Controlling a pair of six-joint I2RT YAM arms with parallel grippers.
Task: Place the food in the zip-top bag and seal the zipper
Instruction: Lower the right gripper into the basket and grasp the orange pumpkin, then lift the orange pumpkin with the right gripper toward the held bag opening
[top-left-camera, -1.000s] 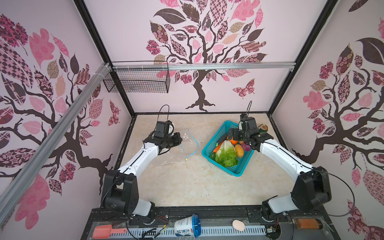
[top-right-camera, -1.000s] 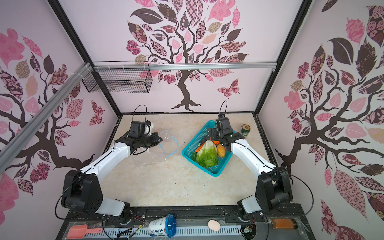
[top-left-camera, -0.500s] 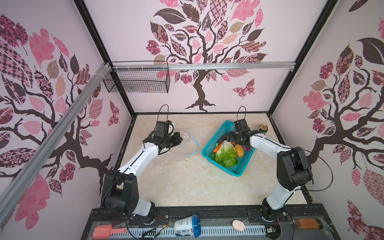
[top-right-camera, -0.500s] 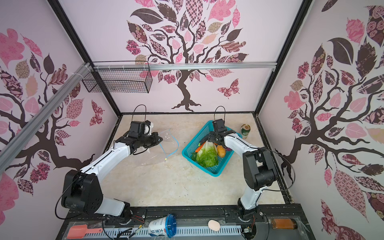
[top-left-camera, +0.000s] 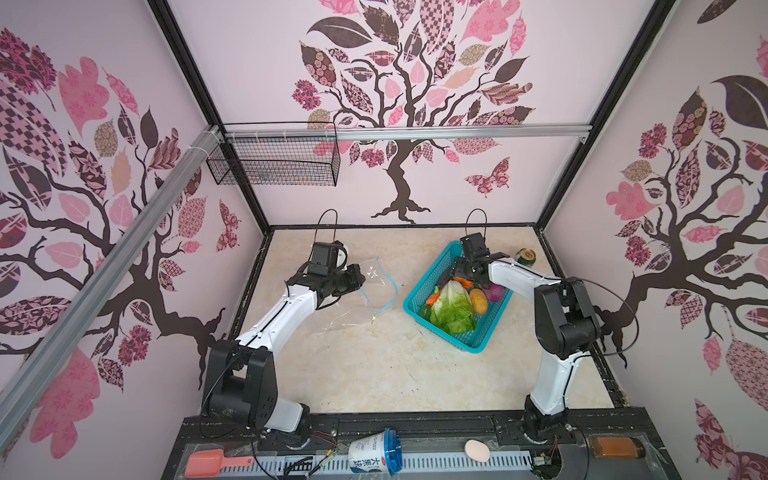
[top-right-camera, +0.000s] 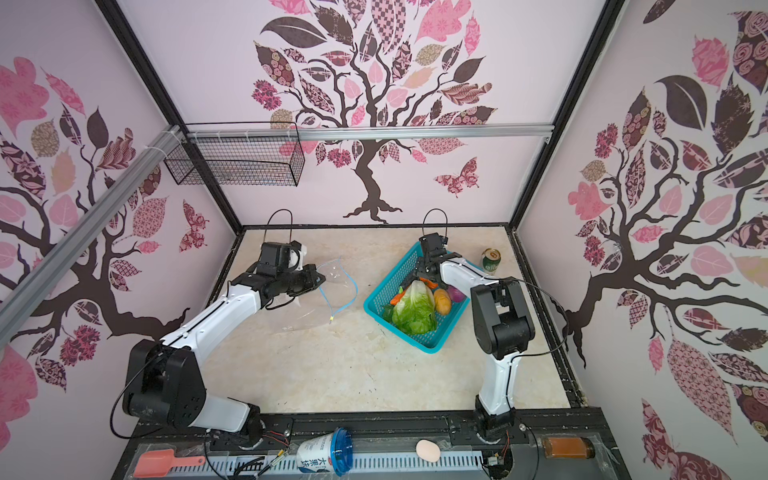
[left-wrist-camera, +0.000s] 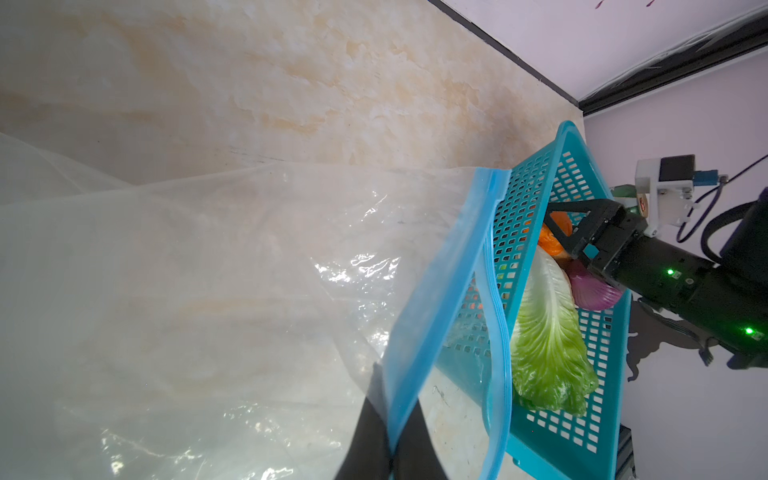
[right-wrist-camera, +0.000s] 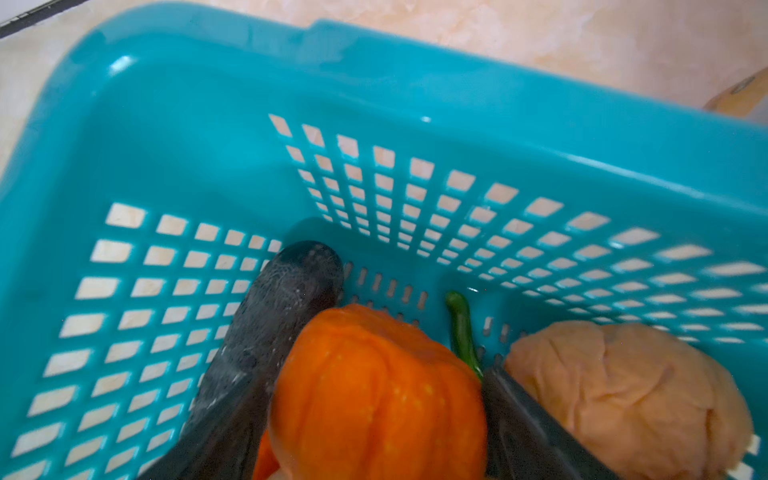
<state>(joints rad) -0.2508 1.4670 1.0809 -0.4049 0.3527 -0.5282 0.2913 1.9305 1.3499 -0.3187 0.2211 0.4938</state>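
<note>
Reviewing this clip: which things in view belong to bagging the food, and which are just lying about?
Job in hand: zip-top bag, zipper, cabbage, pumpkin, onion, potato, carrot, teal basket holding the food.

Lying about: drink can, egg-shaped thing, tipped cup, red scoop, amber bottle, wire basket.

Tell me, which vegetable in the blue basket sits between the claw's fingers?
The small orange pumpkin, flanked by the fingers of the right gripper; cabbage, potato and onion lie outside them.
</note>
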